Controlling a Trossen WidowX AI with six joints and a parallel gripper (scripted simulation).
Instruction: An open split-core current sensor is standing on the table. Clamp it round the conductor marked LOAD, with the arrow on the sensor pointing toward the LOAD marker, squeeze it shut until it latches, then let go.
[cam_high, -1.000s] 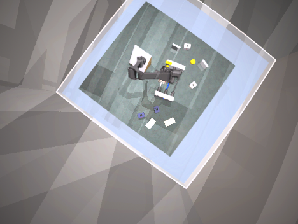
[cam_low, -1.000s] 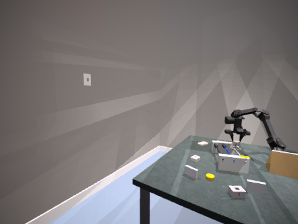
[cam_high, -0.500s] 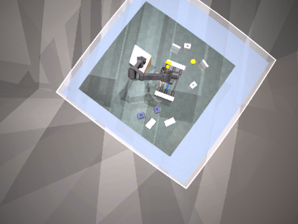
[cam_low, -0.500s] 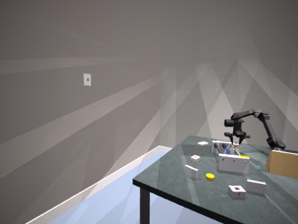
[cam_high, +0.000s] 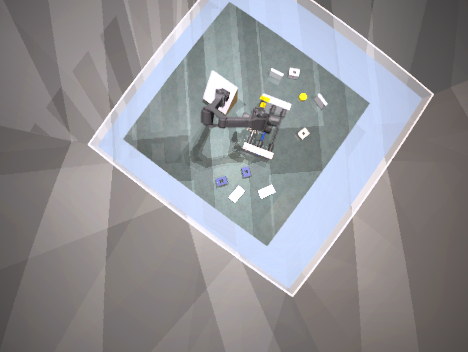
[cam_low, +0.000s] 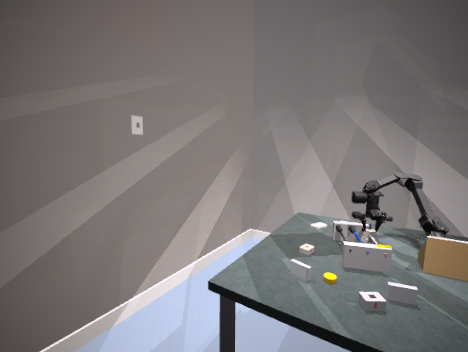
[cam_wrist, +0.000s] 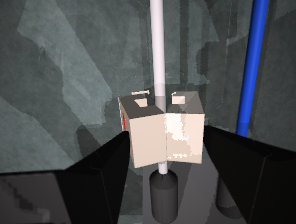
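Between the black fingers of the parallel-jaw gripper (cam_high: 260, 131) (cam_low: 371, 231) (cam_wrist: 166, 137) sits the cream-coloured, two-halved split-core sensor (cam_wrist: 166, 137), gripped on its outer sides, its halves hinged apart in a shallow V. In the wrist view the slim white rod conductor (cam_wrist: 158, 55) runs up the picture behind the sensor, in line with the gap between the halves — its lower end comes out beneath them, near a dark cylindrical end holder (cam_wrist: 164, 197). Whether the rod already lies inside the opening I cannot tell. The blue rod conductor (cam_high: 263, 136) (cam_low: 355, 235) (cam_wrist: 252, 65) runs off to the right, outside the fingers. The next move probably turns on seating the sensor squarely over the white rod, if that is LOAD — no marker can be read — before squeezing; the arrow's heading cannot be made out either.

Around them, a white-ended conductor frame (cam_high: 258, 150) (cam_low: 366, 262) stands on the grey-green table (cam_high: 295, 165) (cam_low: 260, 272), a yellow disc (cam_high: 303, 97) (cam_low: 330, 278) lying well apart; plain grey-brown walls (cam_low: 125, 190) rise beyond.
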